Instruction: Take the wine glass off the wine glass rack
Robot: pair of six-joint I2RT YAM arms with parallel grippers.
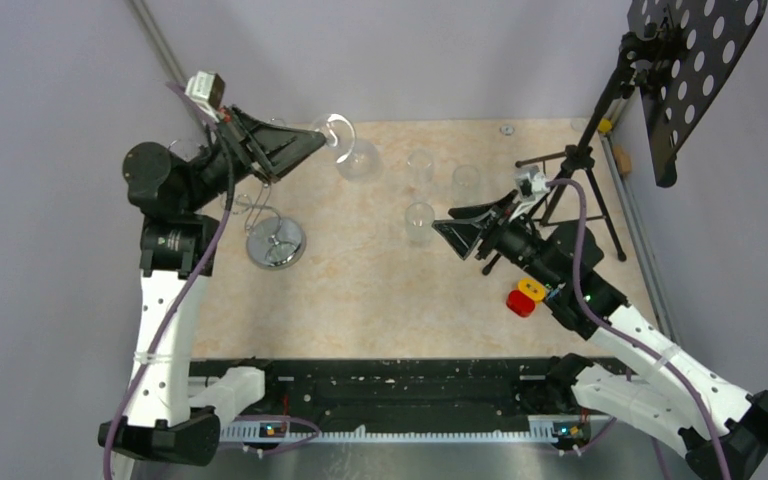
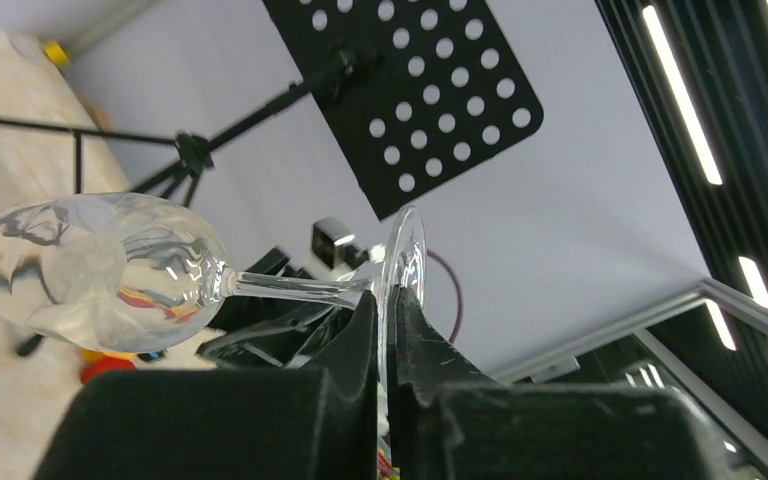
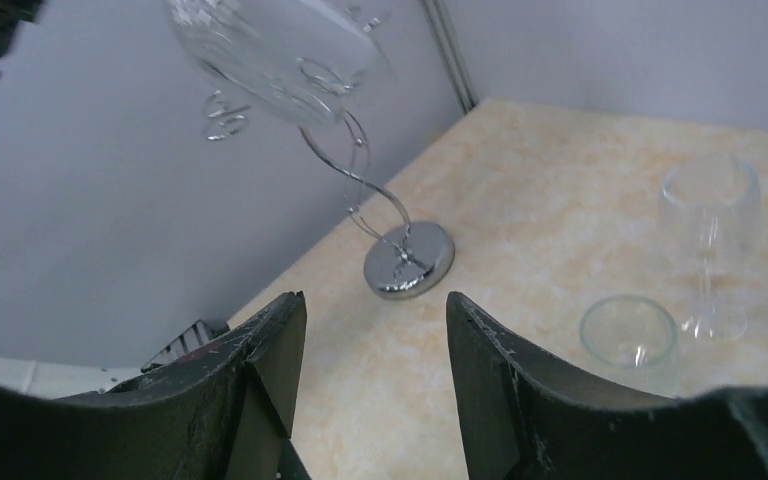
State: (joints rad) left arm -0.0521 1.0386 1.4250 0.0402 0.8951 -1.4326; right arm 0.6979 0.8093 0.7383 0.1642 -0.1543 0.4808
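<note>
My left gripper (image 1: 318, 137) is shut on the round foot of a clear wine glass (image 1: 352, 155) and holds it in the air at the table's far left, hanging upside down at a tilt with the bowl below. In the left wrist view the fingers (image 2: 360, 330) pinch the foot and the bowl (image 2: 100, 270) points left. The chrome wine glass rack (image 1: 275, 238) stands on its round mirrored base below and left of the glass; it also shows in the right wrist view (image 3: 408, 262). My right gripper (image 1: 452, 225) is open and empty at mid-table.
Several other clear glasses (image 1: 419, 222) stand on the table between the arms. A black tripod music stand (image 1: 600, 150) is at the back right. A red and yellow block (image 1: 525, 296) lies by the right arm.
</note>
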